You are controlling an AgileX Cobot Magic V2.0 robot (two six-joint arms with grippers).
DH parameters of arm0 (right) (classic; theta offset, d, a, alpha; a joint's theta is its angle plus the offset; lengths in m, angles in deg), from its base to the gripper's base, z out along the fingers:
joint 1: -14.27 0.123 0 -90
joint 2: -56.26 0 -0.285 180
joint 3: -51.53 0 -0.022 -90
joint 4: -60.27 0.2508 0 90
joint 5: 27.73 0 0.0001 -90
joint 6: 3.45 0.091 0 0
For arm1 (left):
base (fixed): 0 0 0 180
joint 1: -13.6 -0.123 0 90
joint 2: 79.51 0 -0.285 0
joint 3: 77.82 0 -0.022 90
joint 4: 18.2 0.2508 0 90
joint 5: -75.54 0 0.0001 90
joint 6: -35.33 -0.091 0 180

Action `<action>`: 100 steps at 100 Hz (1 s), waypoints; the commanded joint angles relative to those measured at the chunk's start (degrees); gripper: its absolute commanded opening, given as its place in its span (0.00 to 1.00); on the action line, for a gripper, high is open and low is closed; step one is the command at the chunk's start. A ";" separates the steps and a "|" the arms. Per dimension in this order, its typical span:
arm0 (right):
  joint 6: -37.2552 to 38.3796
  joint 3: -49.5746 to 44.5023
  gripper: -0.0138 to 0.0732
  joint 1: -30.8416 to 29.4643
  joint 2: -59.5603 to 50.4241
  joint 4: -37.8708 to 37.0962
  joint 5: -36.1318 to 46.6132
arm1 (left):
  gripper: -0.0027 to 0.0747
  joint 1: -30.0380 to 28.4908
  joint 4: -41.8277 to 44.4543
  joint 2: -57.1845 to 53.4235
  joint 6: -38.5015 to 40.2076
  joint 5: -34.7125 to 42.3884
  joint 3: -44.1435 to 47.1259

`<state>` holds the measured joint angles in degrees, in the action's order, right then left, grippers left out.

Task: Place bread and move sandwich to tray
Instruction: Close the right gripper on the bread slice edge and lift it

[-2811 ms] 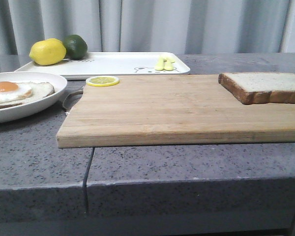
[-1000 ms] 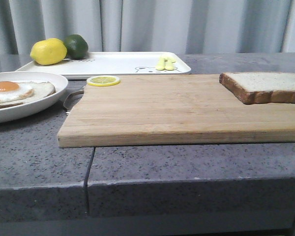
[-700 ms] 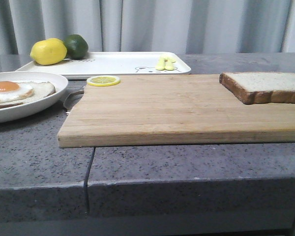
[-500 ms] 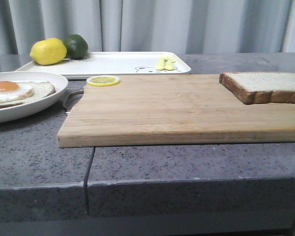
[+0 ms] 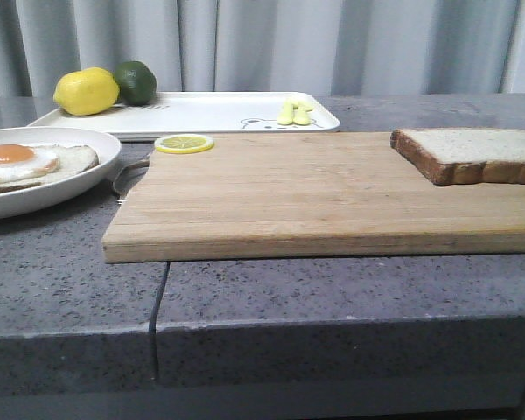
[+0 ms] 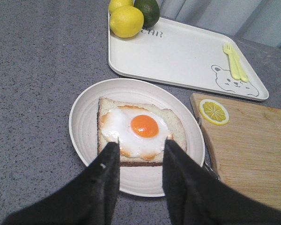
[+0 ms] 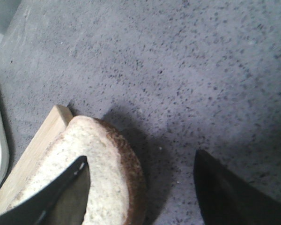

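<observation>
Grey speckled stone is what the whole setup sits on, a countertop [image 5: 332,289] with a seam running down its front. From the front you get a wooden cutting board [image 5: 306,188] in the middle, and the bread [image 5: 468,155] lies flat on its far right corner, brown crust facing us. Off to the left there's the sandwich [image 5: 31,164], an egg-topped slice in a shallow white dish [image 5: 87,175]. Behind the board sits the tray [image 5: 201,112], with a lemon [image 5: 86,91] and a lime [image 5: 136,81] on its left end and some pale yellow cutlery [image 5: 294,113] near the bear drawing. A lemon slice [image 5: 184,143] rests on the board's back left corner. Neither arm shows up in this view.

Left wrist camera: the left gripper [image 6: 140,147] is held high, short of the dish and pointing toward it, its two black fingers [image 6: 105,178] spread apart with the egg's yolk visible between the tips. They don't touch the food. The tray, both citrus fruits and the lemon slice are all visible beyond it.

Right wrist camera: the right gripper [image 7: 140,168] has its fingers [image 7: 68,194] spread wide. One finger is over the bread's crumb, the other is out over bare counter, well apart, with the crust edge between them. The board's corner pokes out beside the bread.
</observation>
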<state>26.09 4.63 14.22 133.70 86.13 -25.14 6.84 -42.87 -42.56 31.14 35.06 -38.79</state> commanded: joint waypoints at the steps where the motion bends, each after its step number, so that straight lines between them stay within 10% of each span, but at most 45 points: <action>1: 1.30 1.87 0.72 1.10 -0.11 -0.20 5.45 | 0.31 0.42 -1.45 0.67 0.26 3.62 -1.99; 77: 1.82 5.78 0.71 4.36 8.28 -0.25 5.89 | 0.31 0.42 -1.45 0.67 0.26 3.70 -1.99; 100: 1.82 5.78 0.52 4.37 8.34 -0.25 5.76 | 0.31 0.42 -1.45 0.67 0.26 3.84 -1.99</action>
<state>28.11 8.92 18.52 143.16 86.22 -21.53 6.84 -42.87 -42.56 31.14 35.06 -38.79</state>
